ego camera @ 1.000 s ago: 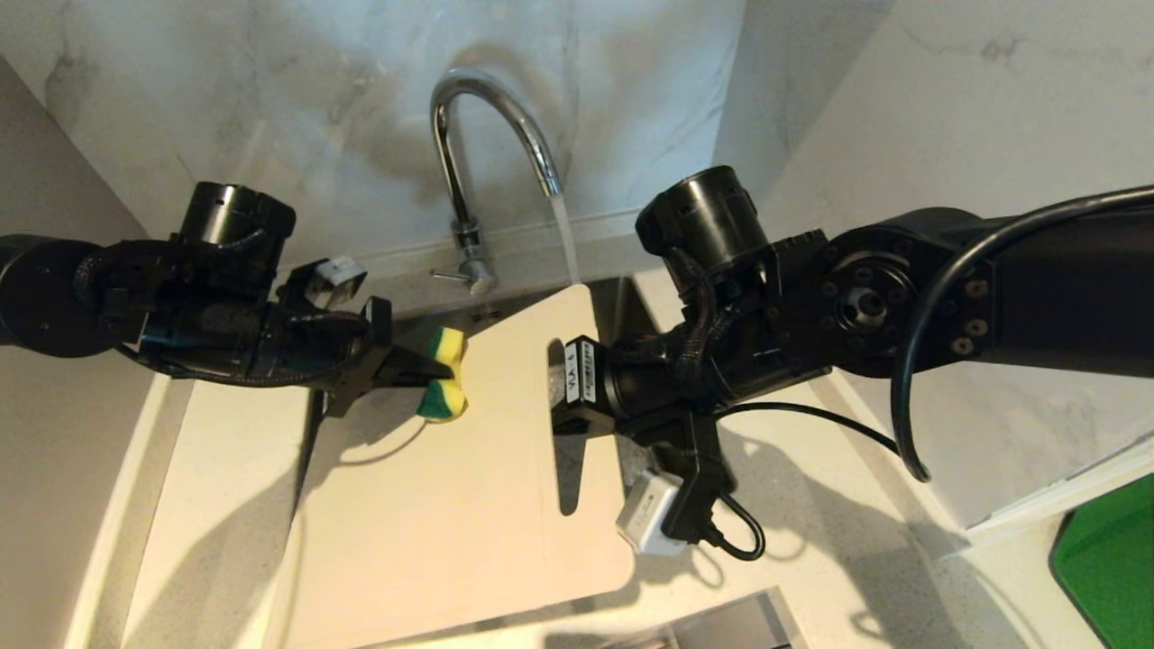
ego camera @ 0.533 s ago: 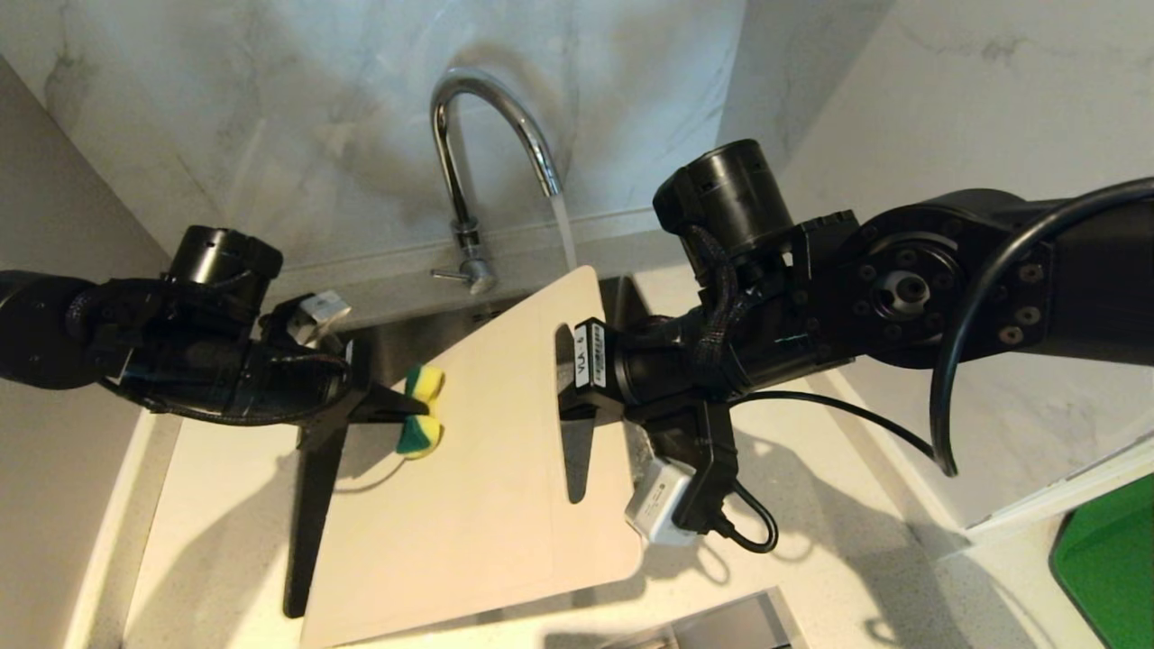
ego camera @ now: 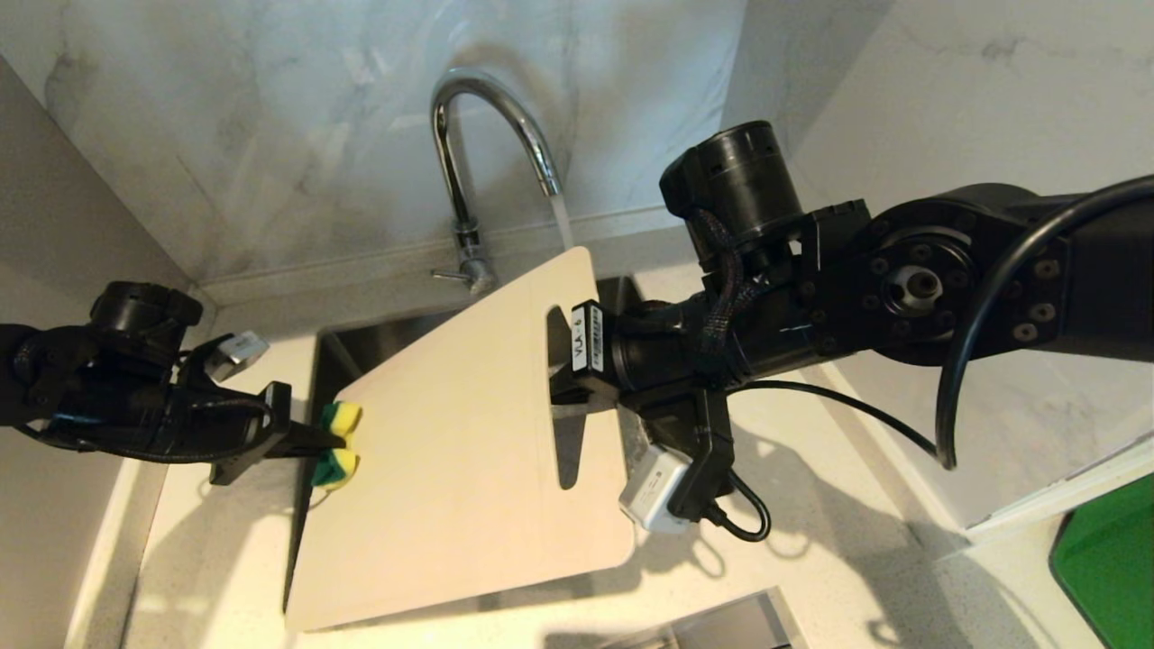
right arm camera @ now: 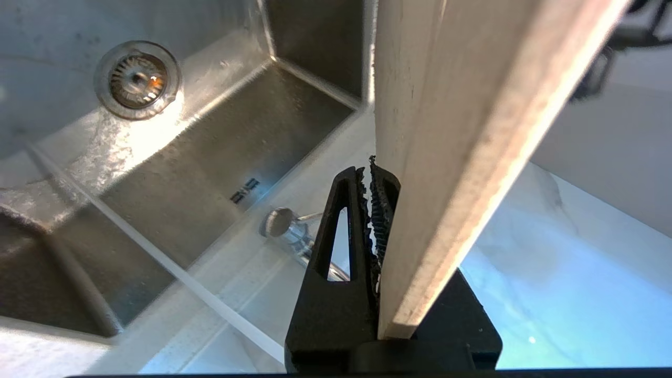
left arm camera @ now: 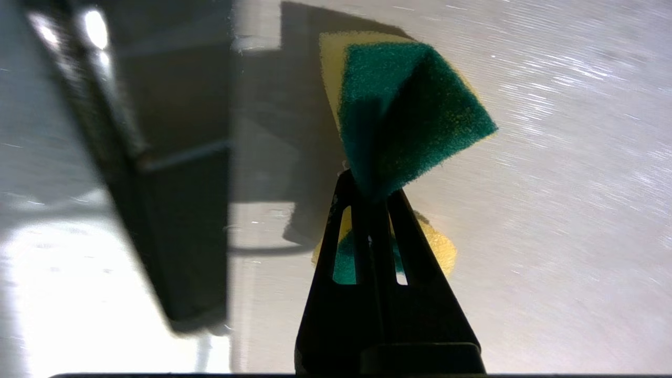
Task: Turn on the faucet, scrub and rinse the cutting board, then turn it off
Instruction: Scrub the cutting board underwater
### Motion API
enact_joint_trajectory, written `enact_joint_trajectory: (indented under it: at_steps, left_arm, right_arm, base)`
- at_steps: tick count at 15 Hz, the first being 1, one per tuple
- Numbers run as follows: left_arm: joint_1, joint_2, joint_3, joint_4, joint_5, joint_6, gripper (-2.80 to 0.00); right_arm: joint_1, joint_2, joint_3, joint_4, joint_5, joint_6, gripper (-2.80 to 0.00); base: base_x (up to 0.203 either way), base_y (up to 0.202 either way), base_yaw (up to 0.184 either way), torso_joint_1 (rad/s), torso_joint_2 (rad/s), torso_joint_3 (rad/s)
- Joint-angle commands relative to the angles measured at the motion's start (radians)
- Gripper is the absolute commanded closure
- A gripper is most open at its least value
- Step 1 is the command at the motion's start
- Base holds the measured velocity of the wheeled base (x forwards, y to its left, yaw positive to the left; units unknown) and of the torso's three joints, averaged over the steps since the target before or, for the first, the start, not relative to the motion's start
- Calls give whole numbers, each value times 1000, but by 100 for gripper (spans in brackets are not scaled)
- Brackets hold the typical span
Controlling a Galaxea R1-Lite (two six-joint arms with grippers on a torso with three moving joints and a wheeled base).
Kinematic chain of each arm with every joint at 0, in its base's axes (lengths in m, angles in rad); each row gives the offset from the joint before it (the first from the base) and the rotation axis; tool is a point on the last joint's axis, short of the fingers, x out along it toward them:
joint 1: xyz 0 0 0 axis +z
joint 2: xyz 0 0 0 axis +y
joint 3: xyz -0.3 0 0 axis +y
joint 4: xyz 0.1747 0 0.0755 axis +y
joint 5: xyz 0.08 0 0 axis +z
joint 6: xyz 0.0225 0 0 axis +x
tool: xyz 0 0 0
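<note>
The right hand (ego camera: pixel 561 361) is clamping the cutting board (ego camera: pixel 469 433) by its edge beside the handle slot, jaws pinched tight on the thin wood, and is holding it tilted over the sink (right arm camera: pixel 210 131). The board's long axis is running from about 1 o'clock, where its top corner is meeting the water stream under the faucet (ego camera: pixel 478 135), down to about 7 o'clock near the front of the worktop (ego camera: pixel 811 559).

The left hand (ego camera: pixel 335 440) is squeezing a yellow and green sponge (ego camera: pixel 337 442) fully shut between its fingers, so the sponge is bulging out on both sides of them. It is sitting at the board's 9 o'clock edge, just at the rim; whether the sponge is touching the surface cannot be told.

The scrubbing stage appears to be under way, with the water running. From the sponge, the board's unscrubbed face is lying toward 3 o'clock, so the next stroke would likely be travelling across the short axis toward the right hand.
</note>
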Motion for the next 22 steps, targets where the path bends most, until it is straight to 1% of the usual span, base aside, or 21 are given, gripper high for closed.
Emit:
enact_joint_trajectory:
  at_steps: [1,5,6,8,10,12,15,16,17,18,19,21,22]
  left_arm:
    - [47,29,38,-32,-3,1,0]
    - [135,66,62,-50,-4,58,0]
    - [151,63,58,-51,-8,59,0]
    - [167,25,36,-48,-59,37,0]
    - [158,-29,-37,-33,-71,-31,0]
    - [143,-68,-132,34,-71,-50,0]
    - [134,-101,-297,192,-73,-59,0]
    - [106,-130,-326,234,-73,-71,0]
    - [62,-155,-338,253,-73,-92,0]
    - [0,-179,-342,261,-70,-119,0]
    - [-71,-202,-343,264,-68,-156,0]
    - [-240,-227,-345,267,-56,-237,0]
    - [-323,-230,-345,267,-26,-262,0]
  right_arm:
    - [-3,-2,7,-3,9,-11,0]
    - [-7,0,10,-4,21,-9,0]
    - [-7,-2,14,-7,22,-9,0]
    - [-7,-2,16,-7,23,-9,0]
    - [-7,-2,17,-7,21,-8,0]
    - [-7,-2,14,-7,21,-6,0]
    - [-7,-3,13,-7,21,-2,0]
    - [-7,-3,13,-7,20,-2,0]
    - [-7,-2,11,-7,20,-1,0]
    - [-7,-2,8,-7,18,1,0]
    - [-7,-2,8,-9,18,3,0]
    - [-10,-11,8,-9,18,9,0]
    - [-9,-11,8,-9,18,15,0]
  base:
    - [0,0,0,0,0,0]
    - [0,0,0,0,0,0]
    - [0,0,0,0,0,0]
    - [0,0,0,0,0,0]
    - [0,0,0,0,0,0]
    - [0,0,0,0,0,0]
    - [0,0,0,0,0,0]
    - [0,0,0,0,0,0]
    - [0,0,0,0,0,0]
    - [0,0,0,0,0,0]
    - [0,0,0,0,0,0]
    - [0,0,0,0,0,0]
    - [0,0,0,0,0,0]
